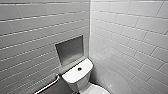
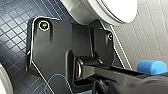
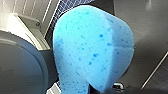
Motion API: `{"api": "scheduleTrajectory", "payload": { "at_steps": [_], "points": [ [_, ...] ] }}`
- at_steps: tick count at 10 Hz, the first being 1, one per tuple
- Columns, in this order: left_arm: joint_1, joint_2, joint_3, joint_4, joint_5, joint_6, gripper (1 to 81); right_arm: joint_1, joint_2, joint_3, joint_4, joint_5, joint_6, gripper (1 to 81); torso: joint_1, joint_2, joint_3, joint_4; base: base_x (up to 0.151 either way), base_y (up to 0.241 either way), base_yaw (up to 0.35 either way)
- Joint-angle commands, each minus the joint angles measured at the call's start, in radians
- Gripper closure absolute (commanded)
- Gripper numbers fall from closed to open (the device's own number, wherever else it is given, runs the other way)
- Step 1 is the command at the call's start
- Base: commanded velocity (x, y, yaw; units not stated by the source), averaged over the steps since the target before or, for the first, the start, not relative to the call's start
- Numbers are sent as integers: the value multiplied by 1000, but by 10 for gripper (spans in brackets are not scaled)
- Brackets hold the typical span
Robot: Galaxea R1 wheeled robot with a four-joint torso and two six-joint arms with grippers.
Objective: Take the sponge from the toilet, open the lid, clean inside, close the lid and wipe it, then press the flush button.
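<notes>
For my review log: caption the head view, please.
Toilet tank with dark flush button in a white-tiled corner, wall niche above, grab bar beside.

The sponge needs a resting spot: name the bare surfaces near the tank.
Tank top, bare on both sides of the flush button; the niche sill above it. Crowded: the narrow gap between tank and grab bar.

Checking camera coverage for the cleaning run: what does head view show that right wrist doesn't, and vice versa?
Head: tank top with flush button, wall niche, grab bar, tiled corner walls.
Right wrist: sponge up close, pinched at its base; closed lid showing its shaded top beside it; dark floor tiles.
Both: toilet.
</notes>
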State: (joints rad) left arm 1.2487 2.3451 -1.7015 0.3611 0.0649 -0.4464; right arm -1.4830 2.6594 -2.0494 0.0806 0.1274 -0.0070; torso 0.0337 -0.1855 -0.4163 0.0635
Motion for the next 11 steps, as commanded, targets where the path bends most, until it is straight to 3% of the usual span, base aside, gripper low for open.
{"api": "scheduleTrajectory", "payload": {
  "at_steps": [1,2,7,8,11],
  "points": [
    [76,178,-258,58,-63,8,811,14,-19,19,2,-68,-2,811,0,0,0,0,0,0,0],
    [87,220,-311,58,-63,9,811,11,-17,15,-2,-68,-2,811,0,0,57,0,0,0,0],
    [116,374,-539,50,-51,5,811,8,-11,9,-2,-68,-4,811,0,-1,175,0,0,0,0],
    [122,425,-617,49,-51,5,811,8,-2,-1,-2,-69,-7,811,-1,-1,131,0,0,0,0],
    [148,544,-819,47,-50,-2,811,-1,36,-50,-2,-68,-8,811,-3,-3,158,0,0,0,0]
  ]
}}
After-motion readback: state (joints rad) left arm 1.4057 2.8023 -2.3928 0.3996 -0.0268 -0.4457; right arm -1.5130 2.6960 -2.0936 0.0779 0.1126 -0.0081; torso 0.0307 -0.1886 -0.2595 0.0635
